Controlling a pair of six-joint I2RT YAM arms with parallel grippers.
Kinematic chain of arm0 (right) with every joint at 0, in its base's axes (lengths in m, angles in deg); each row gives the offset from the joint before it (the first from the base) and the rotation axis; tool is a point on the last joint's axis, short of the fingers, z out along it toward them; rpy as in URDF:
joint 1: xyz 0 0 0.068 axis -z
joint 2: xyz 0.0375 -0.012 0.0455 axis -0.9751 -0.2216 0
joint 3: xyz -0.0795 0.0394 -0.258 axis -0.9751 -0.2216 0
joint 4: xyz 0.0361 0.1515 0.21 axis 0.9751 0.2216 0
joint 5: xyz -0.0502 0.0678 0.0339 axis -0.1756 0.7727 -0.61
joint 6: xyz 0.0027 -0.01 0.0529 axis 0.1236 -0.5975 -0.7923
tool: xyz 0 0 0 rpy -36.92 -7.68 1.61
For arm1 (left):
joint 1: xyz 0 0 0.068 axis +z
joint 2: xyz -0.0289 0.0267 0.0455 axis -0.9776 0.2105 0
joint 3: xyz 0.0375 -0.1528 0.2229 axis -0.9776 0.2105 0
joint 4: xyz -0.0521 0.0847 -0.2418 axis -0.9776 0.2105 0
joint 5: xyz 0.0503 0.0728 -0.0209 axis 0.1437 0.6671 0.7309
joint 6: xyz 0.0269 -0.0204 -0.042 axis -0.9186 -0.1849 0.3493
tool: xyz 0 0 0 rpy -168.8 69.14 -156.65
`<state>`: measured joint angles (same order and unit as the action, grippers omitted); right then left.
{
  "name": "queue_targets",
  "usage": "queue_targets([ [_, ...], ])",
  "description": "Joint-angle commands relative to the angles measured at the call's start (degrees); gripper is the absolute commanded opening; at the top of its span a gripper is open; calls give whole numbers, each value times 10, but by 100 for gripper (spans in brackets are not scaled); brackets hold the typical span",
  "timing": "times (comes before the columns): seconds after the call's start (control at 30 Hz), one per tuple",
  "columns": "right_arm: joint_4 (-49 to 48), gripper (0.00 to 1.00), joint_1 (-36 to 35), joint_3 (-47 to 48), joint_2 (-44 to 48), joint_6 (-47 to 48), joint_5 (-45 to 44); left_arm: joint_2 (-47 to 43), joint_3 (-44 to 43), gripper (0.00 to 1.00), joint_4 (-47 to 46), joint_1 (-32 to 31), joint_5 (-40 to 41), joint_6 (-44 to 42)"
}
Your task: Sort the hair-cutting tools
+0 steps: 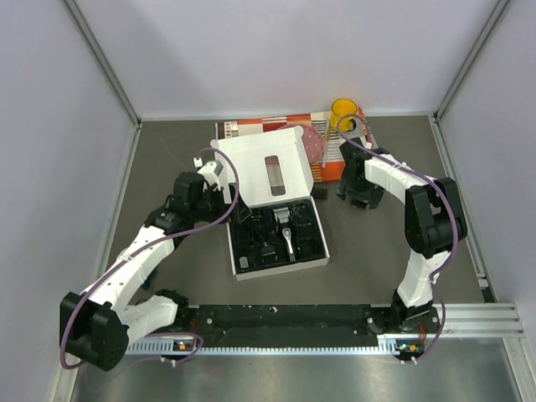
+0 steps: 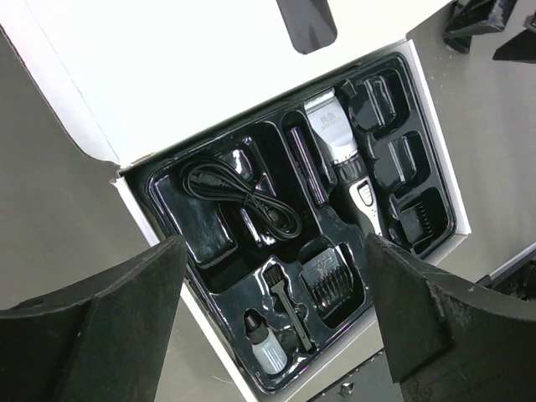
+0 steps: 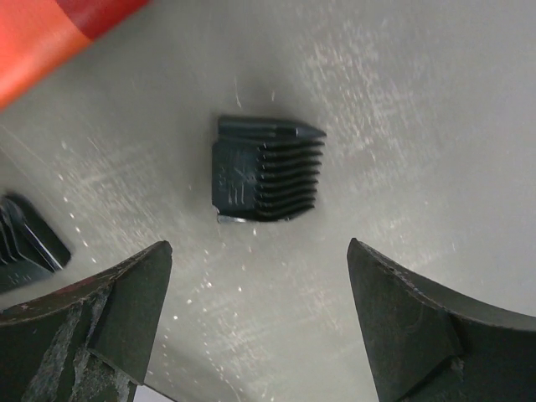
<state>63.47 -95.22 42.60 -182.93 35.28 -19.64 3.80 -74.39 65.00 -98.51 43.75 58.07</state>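
Observation:
The black-and-silver clipper (image 2: 339, 151) lies in the black moulded tray (image 2: 159, 188) of the white box (image 1: 239, 270). A coiled black cord (image 2: 243, 197), a guard comb (image 2: 328, 276) and a thin black brush (image 2: 289, 306) lie in the tray too. My left gripper (image 2: 275, 243) hovers open by the tray's back left corner. Another guard comb (image 3: 264, 172) lies alone on the grey table, just ahead of my right gripper (image 3: 258, 245), which is open and empty. A further comb (image 3: 25, 243) shows at the left edge of the right wrist view.
A yellow cup (image 1: 344, 113) stands at the back right. A patterned sleeve (image 1: 251, 128) lies behind the box's raised lid (image 1: 276, 163). An orange-red pack (image 3: 59, 33) is close to the right gripper. A small oil bottle (image 2: 264, 347) lies in the tray.

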Motion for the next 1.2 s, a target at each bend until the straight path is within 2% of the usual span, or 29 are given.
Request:
queue_targets([
  [0.0,-10,86,11,55,-20,-10,-33,-24,5,92,-35,2,-6,-11],
  [0.23,-13,94,30,60,-40,-22,-55,-25,5,98,-32,2,-2,-12],
  [0.47,-30,93,39,60,-73,4,-31,-21,4,99,-34,2,-4,-12],
  [0.63,-77,91,50,19,-65,13,3,-20,4,99,-33,2,-3,-12],
  [0.73,-84,87,57,8,-66,13,14,-21,4,99,-33,2,-3,-12],
  [0.9,-88,87,58,-5,-52,16,19,-21,4,99,-32,2,-1,-12],
  [1.0,-88,75,58,-8,-51,17,17,-20,3,99,-32,2,-1,-12],
  [1.03,-88,68,59,-11,-52,17,18,-20,3,99,-32,2,-2,-12],
  [1.17,-90,61,59,-17,-49,16,19,-20,4,99,-33,2,-2,-12],
])
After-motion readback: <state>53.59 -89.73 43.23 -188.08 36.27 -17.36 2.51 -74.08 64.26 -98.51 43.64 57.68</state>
